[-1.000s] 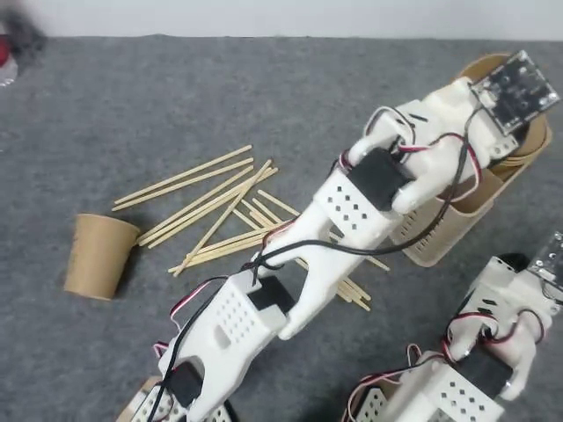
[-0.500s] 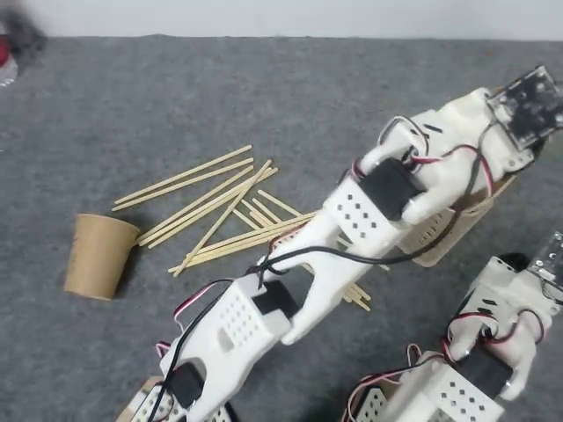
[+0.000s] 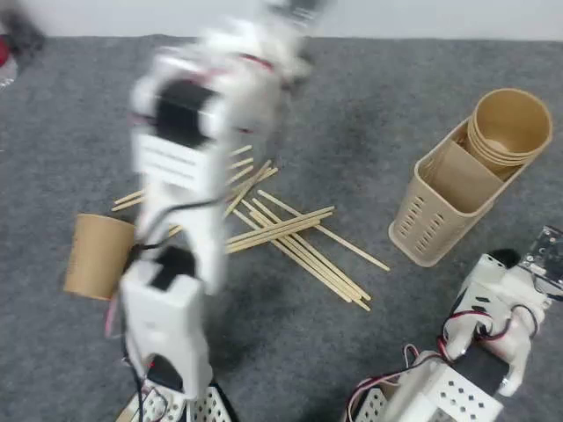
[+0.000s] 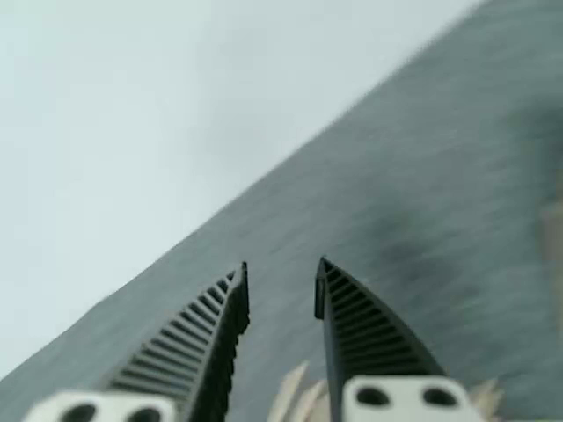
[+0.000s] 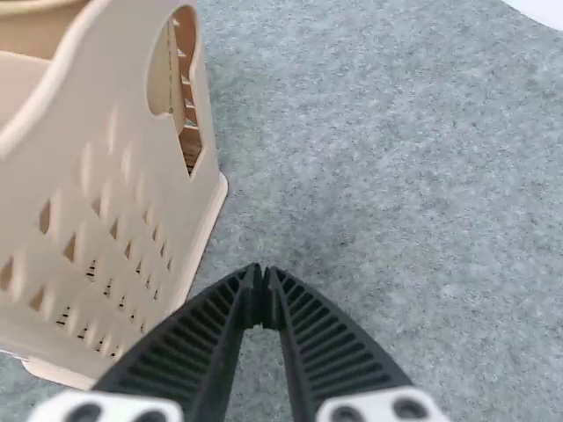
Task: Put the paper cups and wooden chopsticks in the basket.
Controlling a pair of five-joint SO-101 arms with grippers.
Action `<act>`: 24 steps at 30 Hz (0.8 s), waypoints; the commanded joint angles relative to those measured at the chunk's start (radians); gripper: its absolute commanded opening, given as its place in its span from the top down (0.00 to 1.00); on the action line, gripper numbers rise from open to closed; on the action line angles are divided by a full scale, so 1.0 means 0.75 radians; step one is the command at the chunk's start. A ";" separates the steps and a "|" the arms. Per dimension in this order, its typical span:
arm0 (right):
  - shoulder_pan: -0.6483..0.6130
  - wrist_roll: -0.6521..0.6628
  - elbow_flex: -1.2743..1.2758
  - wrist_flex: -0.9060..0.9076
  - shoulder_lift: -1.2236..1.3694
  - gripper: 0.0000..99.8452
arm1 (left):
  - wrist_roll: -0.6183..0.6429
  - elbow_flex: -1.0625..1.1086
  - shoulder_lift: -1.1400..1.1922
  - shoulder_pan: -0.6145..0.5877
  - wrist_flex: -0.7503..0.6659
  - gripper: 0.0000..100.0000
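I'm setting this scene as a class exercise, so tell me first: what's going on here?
Two robot arms are filling a basket. A stack of paper cups already stands in it. One more cup lies on its side on the grey mat, with wooden chopsticks scattered nearby. The left gripper is open and empty, above the mat. The right gripper is shut on nothing, beside the basket.

Grey, felt-like table, and there's a loose scatter of chopsticks criss-crossing in the middle. A cup lies on its side near their left end. Over on the right the basket stands upright, just beyond the sticks.
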 commanded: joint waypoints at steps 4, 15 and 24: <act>-0.015 -0.002 0.025 -0.052 -0.003 0.99 | -0.540 0.654 -0.346 -0.417 0.041 0.87; -0.017 -0.002 0.061 -0.095 -0.003 0.99 | -1.457 1.456 -0.458 -0.747 0.041 0.87; -0.120 0.074 0.098 -0.101 -0.003 0.99 | -1.866 1.529 -0.454 -0.941 0.039 0.86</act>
